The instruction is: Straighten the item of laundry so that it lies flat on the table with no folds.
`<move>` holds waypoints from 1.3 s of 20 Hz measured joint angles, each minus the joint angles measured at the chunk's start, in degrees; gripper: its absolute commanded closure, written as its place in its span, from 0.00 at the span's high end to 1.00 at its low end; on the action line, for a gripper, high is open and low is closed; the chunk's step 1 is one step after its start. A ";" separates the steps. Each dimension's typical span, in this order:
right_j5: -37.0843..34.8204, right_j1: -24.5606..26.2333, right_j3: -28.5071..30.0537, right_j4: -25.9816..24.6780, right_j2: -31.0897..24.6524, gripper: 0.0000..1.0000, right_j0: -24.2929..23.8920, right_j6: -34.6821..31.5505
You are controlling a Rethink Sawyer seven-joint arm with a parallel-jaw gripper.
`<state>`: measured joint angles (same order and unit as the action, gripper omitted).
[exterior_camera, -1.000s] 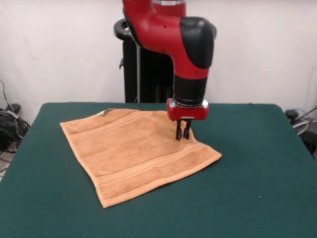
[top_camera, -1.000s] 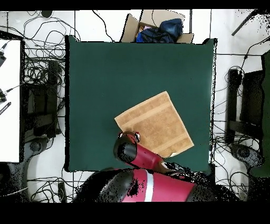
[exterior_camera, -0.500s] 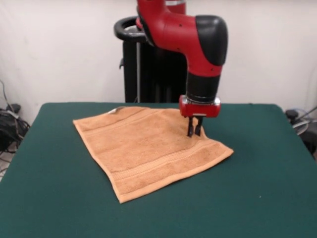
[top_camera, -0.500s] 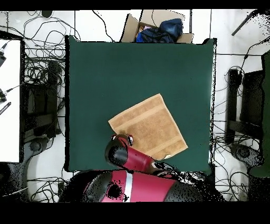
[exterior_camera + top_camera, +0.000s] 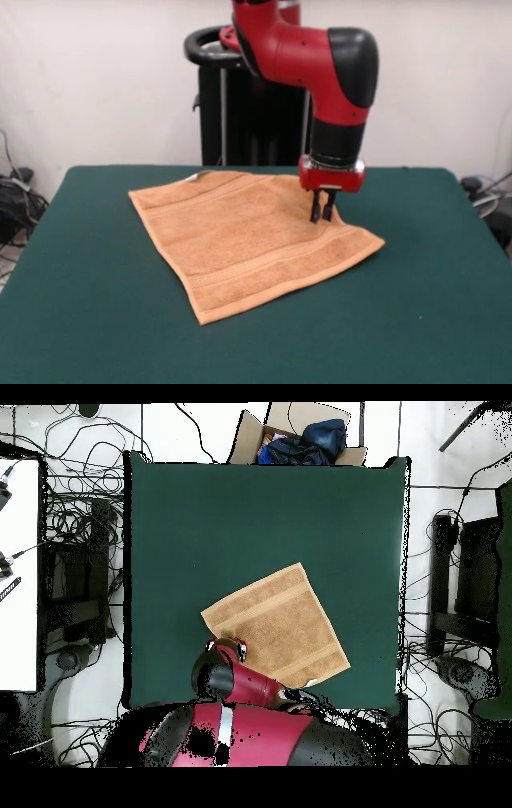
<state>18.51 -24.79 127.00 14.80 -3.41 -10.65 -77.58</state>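
Dragging the towel flat

My end effector (image 5: pixel 322 214) is pinched shut on the towel (image 5: pixel 240 240) and has slid it sideways along the bench (image 5: pixel 416 320). It now looks nearly flat, near my edge.

Towel (image 5: pixel 248 232) flat on table (image 5: pixel 416 320), toward robot's side; claw (image 5: pixel 322 210) on towel's corner region.

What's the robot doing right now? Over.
Claw down on the towel near its robot-side edge, tips close together, pinching cloth. Towel spread open on the green table, looks about flat. Nothing in the way. Over.
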 measured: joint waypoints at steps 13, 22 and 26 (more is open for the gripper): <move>1.35 0.23 -0.05 0.05 0.91 0.00 1.69 -0.02; 1.57 0.25 -0.06 0.05 1.11 0.00 2.11 -0.02; 1.57 0.26 -0.08 0.07 1.15 0.00 2.21 -0.02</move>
<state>20.08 -24.53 126.92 14.87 -2.26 -8.45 -77.61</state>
